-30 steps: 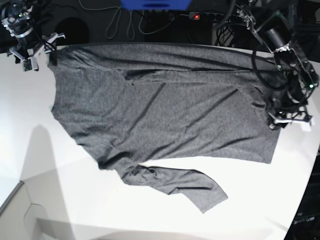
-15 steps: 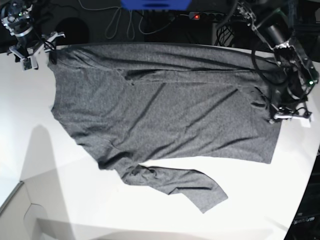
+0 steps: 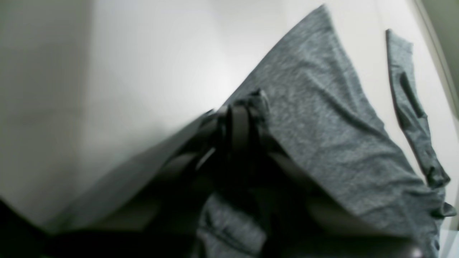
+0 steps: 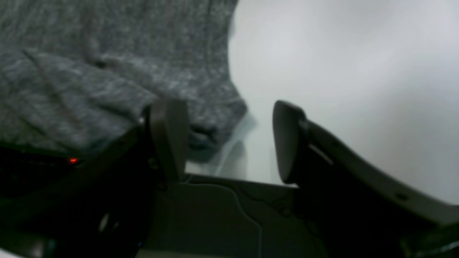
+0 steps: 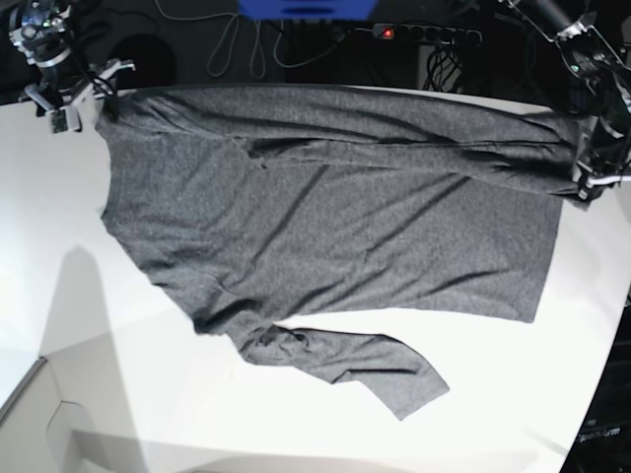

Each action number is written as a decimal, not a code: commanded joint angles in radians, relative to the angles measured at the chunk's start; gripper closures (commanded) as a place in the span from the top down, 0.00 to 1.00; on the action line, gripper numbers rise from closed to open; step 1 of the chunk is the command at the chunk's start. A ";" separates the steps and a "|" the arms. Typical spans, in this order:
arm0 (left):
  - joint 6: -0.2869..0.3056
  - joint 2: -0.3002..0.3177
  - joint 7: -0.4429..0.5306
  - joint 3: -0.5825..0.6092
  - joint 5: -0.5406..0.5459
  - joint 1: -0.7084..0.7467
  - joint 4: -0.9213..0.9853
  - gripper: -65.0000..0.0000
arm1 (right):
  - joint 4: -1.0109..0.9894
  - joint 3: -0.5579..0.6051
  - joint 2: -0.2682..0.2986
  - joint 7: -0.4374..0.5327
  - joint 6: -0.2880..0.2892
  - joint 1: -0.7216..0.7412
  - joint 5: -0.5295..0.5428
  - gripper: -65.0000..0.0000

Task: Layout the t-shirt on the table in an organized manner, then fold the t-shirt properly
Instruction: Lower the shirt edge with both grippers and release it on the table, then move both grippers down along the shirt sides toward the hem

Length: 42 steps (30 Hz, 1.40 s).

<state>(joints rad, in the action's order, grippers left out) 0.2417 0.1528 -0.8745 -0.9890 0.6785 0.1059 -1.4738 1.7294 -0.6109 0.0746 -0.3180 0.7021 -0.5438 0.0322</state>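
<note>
t-shirt: heathered dark grey knit, long-sleeved, plain, no print.
Pose: spread mostly flat, lengthwise across the base view, with shallow diagonal wrinkles over the body.
Upper sleeve: folded along the far edge of the body, forming a long horizontal ridge.
Lower sleeve: trails out from the near edge, bunched at its root, cuff end flat and angled.
Right-hand corner: lifted off the surface.
table: white, matte, smooth, curved edge; extends well beyond the garment on the near side.

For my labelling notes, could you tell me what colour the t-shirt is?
Heathered dark grey, unprinted; the t-shirt shows best in the base view.
</note>
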 commanded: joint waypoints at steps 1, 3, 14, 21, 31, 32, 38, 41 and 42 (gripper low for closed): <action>0.011 0.015 0.019 -0.014 0.017 0.005 -0.018 0.01 | 0.017 -0.004 0.012 0.023 -0.004 -0.003 0.011 0.58; 0.011 0.014 0.019 -0.028 0.017 0.022 -0.018 0.01 | 0.017 -0.002 0.012 0.023 -0.004 -0.003 0.011 0.58; 0.006 0.014 0.018 -0.040 0.019 0.079 -0.020 0.21 | 0.019 -0.001 0.012 0.023 -0.004 -0.003 0.011 0.58; 0.012 0.001 0.018 -0.040 0.020 0.070 -0.029 0.43 | 0.025 -0.007 0.012 0.023 -0.004 0.006 0.016 0.58; 0.006 0.044 0.018 -0.015 0.205 -0.031 -0.029 0.43 | 0.154 -0.001 0.000 0.024 -0.004 0.123 0.013 0.59; 0.006 0.049 0.021 0.005 0.200 -0.059 -0.029 0.43 | 0.143 0.001 0.000 0.023 -0.004 0.164 0.011 0.59; 0.003 0.078 0.027 0.137 0.077 -0.260 0.046 0.44 | 0.063 0.021 0.004 -0.172 -0.004 0.449 0.008 0.59; 0.003 0.078 0.027 0.193 -0.070 -0.395 0.155 0.44 | -0.003 0.072 0.029 -0.286 -0.004 0.583 -0.036 0.59; 0.003 0.078 0.028 0.203 -0.133 -0.441 0.206 0.44 | -0.026 0.096 0.029 -0.306 -0.004 0.620 -0.068 0.59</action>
<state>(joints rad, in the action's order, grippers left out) 0.2512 0.2111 -0.8688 -0.7853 0.5259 -0.3119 -1.2472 1.6886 -0.5148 0.0971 -0.6445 0.6987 0.0654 -0.0509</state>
